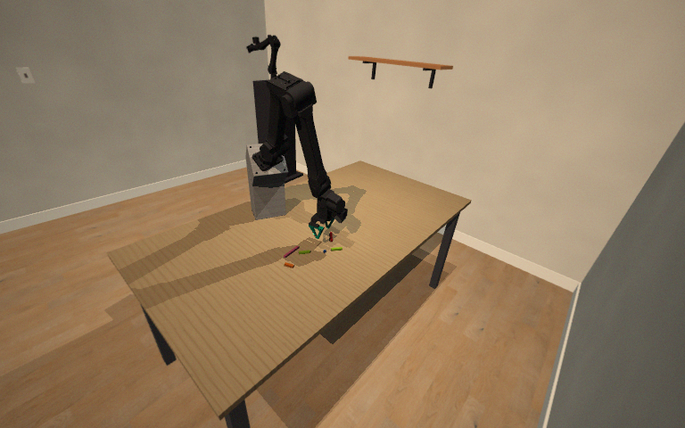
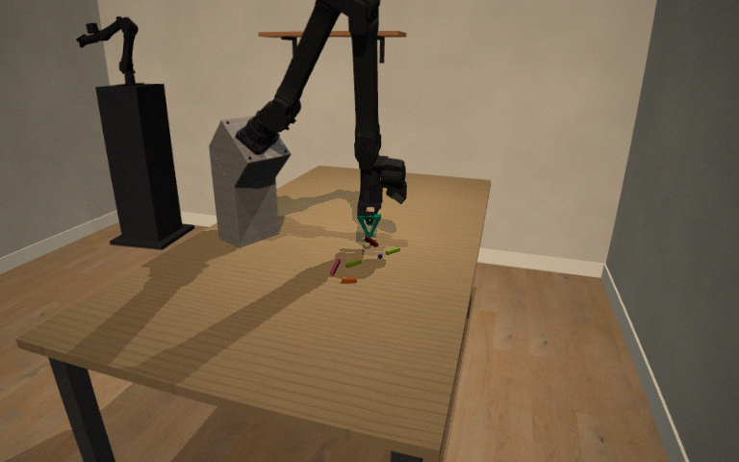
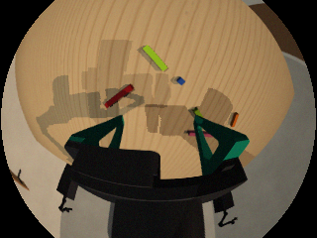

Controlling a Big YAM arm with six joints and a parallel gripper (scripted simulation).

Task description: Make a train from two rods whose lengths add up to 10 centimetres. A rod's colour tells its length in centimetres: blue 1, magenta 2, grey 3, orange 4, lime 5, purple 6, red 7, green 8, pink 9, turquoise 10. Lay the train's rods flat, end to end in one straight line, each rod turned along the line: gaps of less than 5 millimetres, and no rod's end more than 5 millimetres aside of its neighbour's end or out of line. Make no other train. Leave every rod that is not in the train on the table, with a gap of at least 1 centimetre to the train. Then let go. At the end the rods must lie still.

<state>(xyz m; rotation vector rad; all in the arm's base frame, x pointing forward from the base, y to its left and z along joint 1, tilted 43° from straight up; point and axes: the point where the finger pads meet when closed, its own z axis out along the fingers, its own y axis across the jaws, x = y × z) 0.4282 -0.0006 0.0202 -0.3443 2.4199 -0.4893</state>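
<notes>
My gripper (image 1: 323, 232) (image 2: 369, 233) (image 3: 158, 119) is open and empty, above the table near the red rod. The red rod (image 1: 330, 236) (image 2: 371, 242) (image 3: 119, 96) lies ahead of the left finger in the wrist view. One lime rod (image 1: 336, 249) (image 2: 393, 250) (image 3: 156, 59) lies farther ahead. The other lime rod (image 1: 304, 251) (image 2: 353, 263) (image 3: 197, 113) is partly hidden by the right finger in the wrist view. The long pink rod (image 1: 291, 251) (image 2: 335, 267) is also partly hidden there. The short blue rod (image 1: 325, 251) (image 2: 379, 256) (image 3: 181, 80) lies between the lime rods, apart from both.
The orange rod (image 1: 288, 265) (image 2: 349, 280) (image 3: 235, 119) lies apart, nearest the cameras in the top and exterior views. All rods lie on the wooden table (image 1: 226, 327) (image 2: 272, 337). The arm's grey pedestal (image 1: 268, 199) (image 2: 247, 201) stands at the table's far left side.
</notes>
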